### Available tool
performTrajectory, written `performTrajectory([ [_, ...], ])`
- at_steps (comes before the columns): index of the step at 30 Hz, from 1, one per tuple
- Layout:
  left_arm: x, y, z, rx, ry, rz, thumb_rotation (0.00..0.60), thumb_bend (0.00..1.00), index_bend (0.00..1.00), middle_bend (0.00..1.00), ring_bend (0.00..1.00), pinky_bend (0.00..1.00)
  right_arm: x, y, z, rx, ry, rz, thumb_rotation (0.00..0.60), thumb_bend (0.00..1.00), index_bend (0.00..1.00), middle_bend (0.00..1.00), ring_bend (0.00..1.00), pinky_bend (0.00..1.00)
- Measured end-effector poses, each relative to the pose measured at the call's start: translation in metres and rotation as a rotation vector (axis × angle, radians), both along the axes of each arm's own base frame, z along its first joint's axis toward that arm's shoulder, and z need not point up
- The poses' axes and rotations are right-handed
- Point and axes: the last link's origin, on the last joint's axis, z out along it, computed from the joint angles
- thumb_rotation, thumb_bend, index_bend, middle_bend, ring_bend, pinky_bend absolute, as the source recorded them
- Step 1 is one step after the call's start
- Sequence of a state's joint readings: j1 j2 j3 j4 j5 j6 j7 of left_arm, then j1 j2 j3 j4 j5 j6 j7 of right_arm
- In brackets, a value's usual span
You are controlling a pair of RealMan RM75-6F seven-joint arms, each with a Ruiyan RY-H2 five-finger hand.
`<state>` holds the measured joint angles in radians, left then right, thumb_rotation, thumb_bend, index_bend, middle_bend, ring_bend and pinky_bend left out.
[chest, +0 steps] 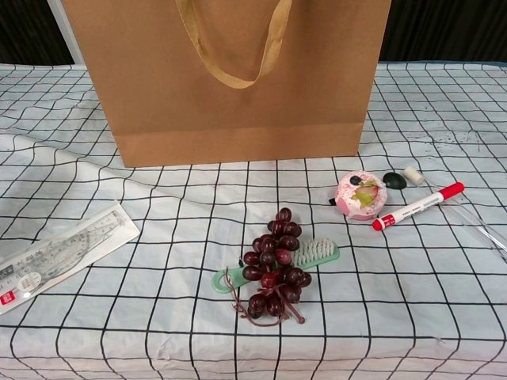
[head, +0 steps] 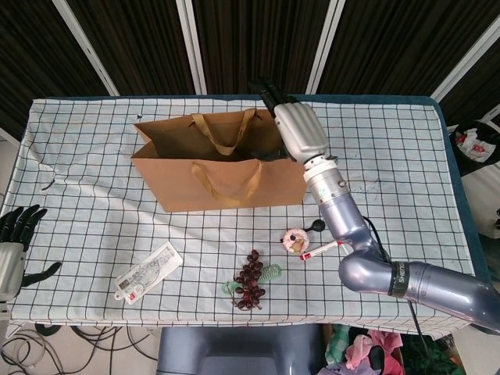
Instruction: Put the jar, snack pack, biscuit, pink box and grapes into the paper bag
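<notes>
Brown paper bag [head: 221, 178] standing upright and open-mouthed at table centre, handles [head: 226, 180] drooping. Dark red grapes [chest: 274, 269] in a bunch at the bag's 6 o'clock, lying across a green brush. Round pink box [chest: 360, 195], patterned lid up, at the grapes' 2 o'clock.

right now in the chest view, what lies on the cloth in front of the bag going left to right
ruler pack → grapes, lying on a green brush → pink box → red marker
</notes>
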<state>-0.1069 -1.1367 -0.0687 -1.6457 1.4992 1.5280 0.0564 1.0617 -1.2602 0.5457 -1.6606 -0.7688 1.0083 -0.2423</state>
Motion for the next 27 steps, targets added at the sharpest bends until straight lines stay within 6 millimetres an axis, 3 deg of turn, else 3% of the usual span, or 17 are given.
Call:
performTrajectory([
  [5,0.000,0.000,0.001,0.004,-0.003,0.007,0.600,0.07,0.12,0.07,0.00,0.07,-0.026,0.016,0.035,-0.138,0.009,-0.031,0.600,0.06,0.06,0.09,0.16,0.23],
  [12,0.002,-0.001,0.002,0.017,-0.008,0.003,0.600,0.07,0.12,0.07,0.00,0.07,-0.116,0.056,0.092,-0.240,0.148,-0.217,0.600,0.07,0.06,0.10,0.16,0.22],
  [15,0.002,-0.002,0.002,0.019,-0.007,0.000,0.600,0.07,0.13,0.07,0.00,0.07,-0.156,0.077,0.103,-0.210,0.272,-0.305,0.600,0.07,0.07,0.10,0.16,0.21],
  [21,0.002,-0.001,0.001,0.016,-0.007,0.002,0.600,0.07,0.13,0.07,0.00,0.07,-0.213,0.116,0.082,-0.044,0.463,-0.417,0.600,0.07,0.07,0.10,0.16,0.21],
  [27,0.000,0.001,0.003,0.026,-0.008,0.014,0.600,0.07,0.13,0.07,0.00,0.07,-0.234,0.144,0.038,0.121,0.543,-0.411,0.600,0.08,0.07,0.10,0.16,0.21],
])
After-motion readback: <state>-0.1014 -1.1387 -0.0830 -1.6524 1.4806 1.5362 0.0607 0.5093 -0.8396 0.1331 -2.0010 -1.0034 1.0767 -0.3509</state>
